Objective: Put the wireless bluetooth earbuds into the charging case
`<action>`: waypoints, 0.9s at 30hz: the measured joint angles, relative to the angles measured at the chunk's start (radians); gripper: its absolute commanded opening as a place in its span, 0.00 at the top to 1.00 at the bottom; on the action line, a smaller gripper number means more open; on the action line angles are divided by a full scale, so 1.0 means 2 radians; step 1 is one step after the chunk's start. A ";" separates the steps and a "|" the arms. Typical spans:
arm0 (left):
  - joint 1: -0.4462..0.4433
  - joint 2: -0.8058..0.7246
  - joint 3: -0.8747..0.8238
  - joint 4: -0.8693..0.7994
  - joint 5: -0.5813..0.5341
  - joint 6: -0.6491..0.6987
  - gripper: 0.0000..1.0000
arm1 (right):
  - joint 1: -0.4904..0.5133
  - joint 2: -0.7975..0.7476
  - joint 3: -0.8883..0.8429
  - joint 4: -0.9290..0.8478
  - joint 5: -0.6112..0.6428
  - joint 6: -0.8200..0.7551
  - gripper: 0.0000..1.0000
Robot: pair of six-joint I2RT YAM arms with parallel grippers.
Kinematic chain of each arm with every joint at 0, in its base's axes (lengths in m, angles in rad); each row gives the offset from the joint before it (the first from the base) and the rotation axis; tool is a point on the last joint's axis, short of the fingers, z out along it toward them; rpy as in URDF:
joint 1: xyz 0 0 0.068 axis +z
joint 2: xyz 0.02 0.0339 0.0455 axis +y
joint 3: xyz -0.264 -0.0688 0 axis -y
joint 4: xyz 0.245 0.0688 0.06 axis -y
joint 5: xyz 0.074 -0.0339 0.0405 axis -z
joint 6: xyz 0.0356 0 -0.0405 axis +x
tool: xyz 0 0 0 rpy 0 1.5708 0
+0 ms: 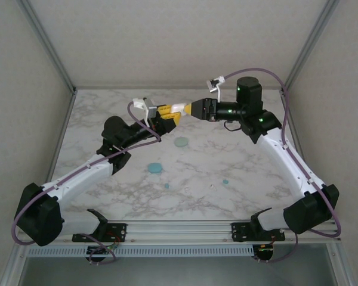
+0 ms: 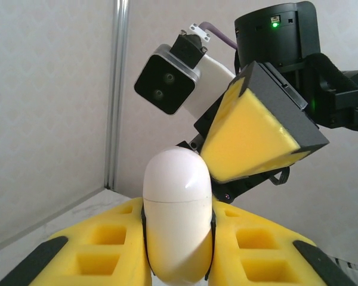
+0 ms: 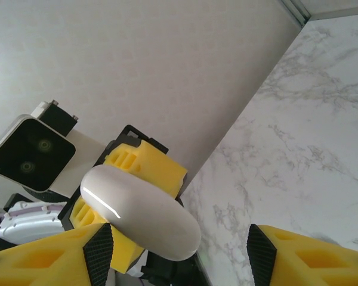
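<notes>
Left gripper (image 2: 178, 253) clamps a smooth white case (image 2: 178, 196) held aloft; right gripper (image 3: 178, 253) gapes at its tip. Tiny teal earbuds (image 1: 225, 181) lie on the table (image 1: 256, 170), well apart from the case.

- The white case (image 2: 178, 179) runs off the bottom edge of the left wrist view, and its flanks are covered by the fingers (image 2: 107, 253) of the left gripper (image 2: 179, 208).
- In the right wrist view its near end is in plain view between the fingers of the right gripper (image 3: 179, 244), which is itself cropped at the bottom edge.
- From above, the earbuds (image 1: 225, 181) on the table (image 1: 256, 196) are mere specks, their shape unreadable.
</notes>
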 measured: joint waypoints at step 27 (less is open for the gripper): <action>-0.001 0.001 -0.004 0.006 -0.007 -0.013 0.91 | 0.000 -0.005 0.031 -0.041 0.000 -0.069 0.30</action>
